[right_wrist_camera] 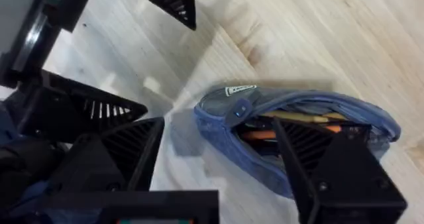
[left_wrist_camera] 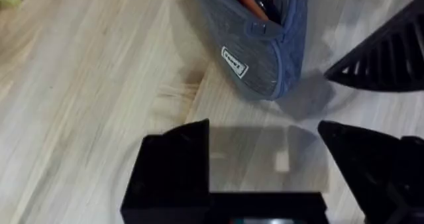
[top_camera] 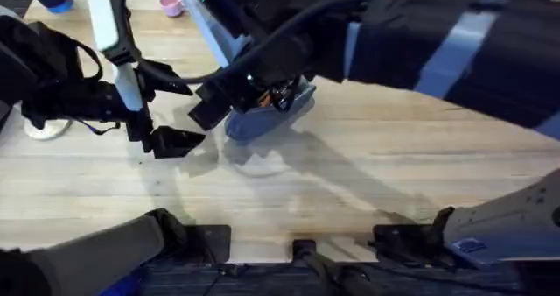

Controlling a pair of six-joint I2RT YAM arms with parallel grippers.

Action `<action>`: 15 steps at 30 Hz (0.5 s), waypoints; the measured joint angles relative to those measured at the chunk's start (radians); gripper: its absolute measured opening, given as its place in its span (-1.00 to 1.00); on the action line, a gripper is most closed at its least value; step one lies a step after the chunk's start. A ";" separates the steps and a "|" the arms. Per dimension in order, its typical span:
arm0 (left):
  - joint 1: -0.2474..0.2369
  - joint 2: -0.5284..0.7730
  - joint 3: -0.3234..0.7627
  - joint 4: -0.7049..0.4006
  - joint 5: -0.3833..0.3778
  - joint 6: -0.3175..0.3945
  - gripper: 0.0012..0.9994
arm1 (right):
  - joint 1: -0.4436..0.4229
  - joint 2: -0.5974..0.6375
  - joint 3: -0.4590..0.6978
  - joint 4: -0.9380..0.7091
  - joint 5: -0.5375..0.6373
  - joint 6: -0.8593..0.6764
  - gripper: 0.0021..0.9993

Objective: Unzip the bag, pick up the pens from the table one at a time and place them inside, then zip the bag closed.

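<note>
On the table (top_camera: 367, 156), at centre: everything clusters
Right gripper (right_wrist_camera: 222, 158): jaws spread wide, empty, straddling the pouch's end
Left gripper (left_wrist_camera: 265, 161): jaws parted, empty, pouch at its 12 o'clock
Bag (right_wrist_camera: 298, 138): unzipped, lying flat
Pens (right_wrist_camera: 291, 124): orange, inside the bag

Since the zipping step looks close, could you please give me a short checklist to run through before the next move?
1. Pens inside the bag: ok, orange barrels show through the opening.
2. Zipper open: ok, the mouth gapes in both wrist views; closing not yet done.
3. Zipper pull located: cannot tell, only a small tab near the labelled end.
4. Left gripper free: ok, open, nothing between the fingers, short of the bag.
5. Right gripper free: ok, open, fingers either side of the bag's end.
6. Table free of stray pens: ok on the visible part; the arms hide some.
</note>
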 joint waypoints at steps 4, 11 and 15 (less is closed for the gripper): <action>0.017 0.037 0.000 0.000 0.000 0.007 0.99 | 0.007 0.019 0.000 0.007 0.024 -0.001 0.99; 0.035 0.052 0.000 0.000 0.000 0.011 0.99 | 0.007 0.041 0.000 0.057 0.042 -0.001 0.92; 0.035 0.052 0.000 0.000 0.000 0.011 0.99 | 0.007 0.056 0.000 0.078 0.045 -0.001 0.91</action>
